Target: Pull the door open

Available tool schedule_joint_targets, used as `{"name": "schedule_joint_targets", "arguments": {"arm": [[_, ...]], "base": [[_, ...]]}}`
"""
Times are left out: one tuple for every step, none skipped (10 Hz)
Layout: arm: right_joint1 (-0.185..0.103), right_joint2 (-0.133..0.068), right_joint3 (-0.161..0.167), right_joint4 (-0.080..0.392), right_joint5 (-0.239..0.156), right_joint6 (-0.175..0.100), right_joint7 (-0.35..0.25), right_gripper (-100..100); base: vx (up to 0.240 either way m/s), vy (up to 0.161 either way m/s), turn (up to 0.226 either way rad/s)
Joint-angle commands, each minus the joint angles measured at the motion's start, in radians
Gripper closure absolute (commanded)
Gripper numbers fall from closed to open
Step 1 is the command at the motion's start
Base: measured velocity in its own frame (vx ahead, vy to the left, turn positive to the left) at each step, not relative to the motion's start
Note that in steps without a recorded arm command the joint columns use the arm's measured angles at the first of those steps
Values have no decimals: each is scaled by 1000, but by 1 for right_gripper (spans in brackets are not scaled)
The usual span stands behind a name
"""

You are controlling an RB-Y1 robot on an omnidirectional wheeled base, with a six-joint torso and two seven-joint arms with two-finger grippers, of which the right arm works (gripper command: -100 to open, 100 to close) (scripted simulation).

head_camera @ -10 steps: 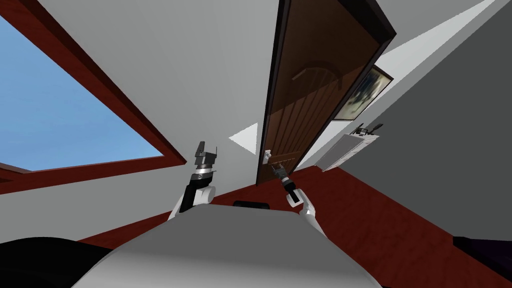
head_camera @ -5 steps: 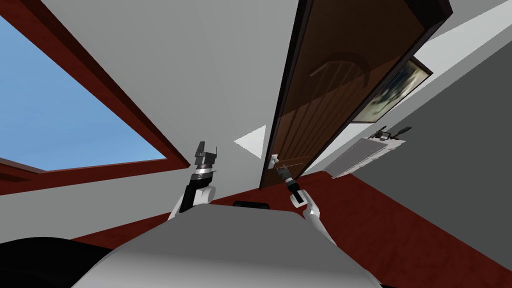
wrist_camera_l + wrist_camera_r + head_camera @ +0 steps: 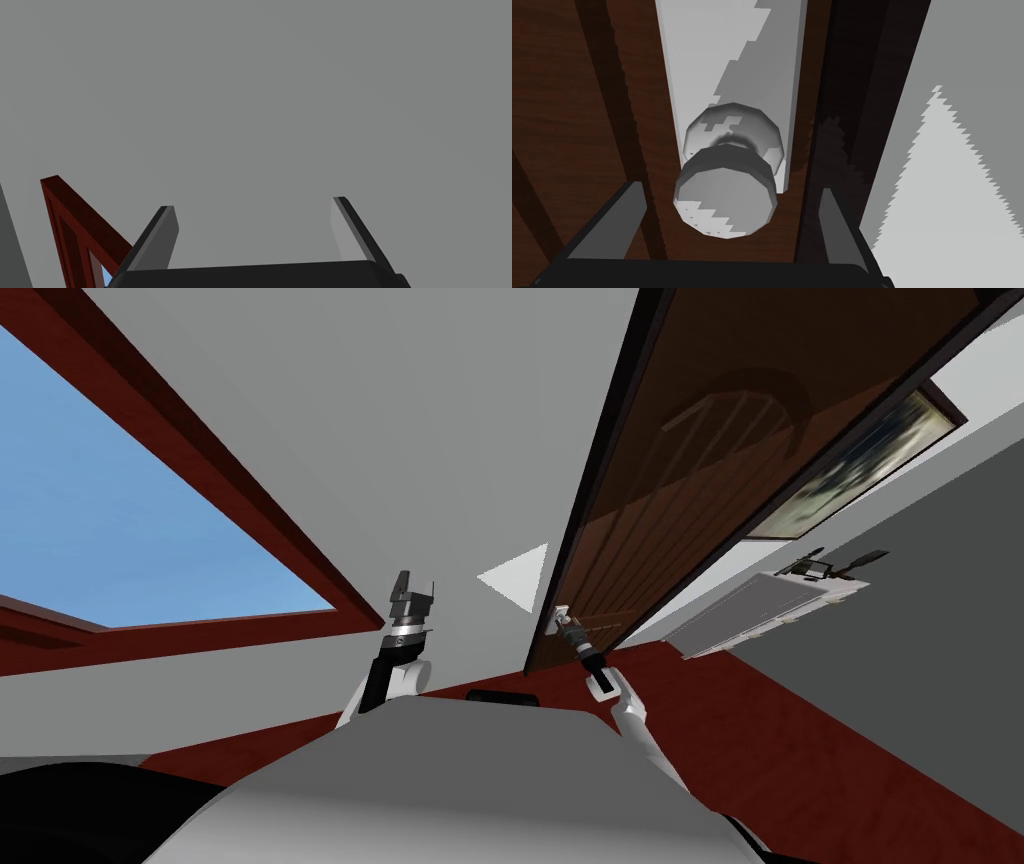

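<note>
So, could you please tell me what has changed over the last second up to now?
I moved closer to the brown door, so it looms larger and sits further right in the head view. The right pincer advanced onto the light grey door knob, which now sits between its open jaws and is not yet gripped. The left pincer stayed raised and open.

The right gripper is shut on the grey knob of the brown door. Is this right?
No: the right gripper is open, its fingers standing either side of the grey knob on the brown door, not touching it. The right wrist view shows this.
</note>
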Motion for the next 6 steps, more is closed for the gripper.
{"name": "schedule_joint_targets", "arguments": {"arm": [[0, 0, 0, 0, 0, 0, 0, -100], [0, 0, 0, 0, 0, 0, 0, 100], [0, 0, 0, 0, 0, 0, 0, 100], [0, 0, 0, 0, 0, 0, 0, 100], [0, 0, 0, 0, 0, 0, 0, 100], [0, 0, 0, 0, 0, 0, 0, 100]], "base": [[67, 12, 21], [-14, -3, -20], [-23, -7, -3], [-15, -5, 9], [-7, -3, 3], [0, 0, 0]]}}
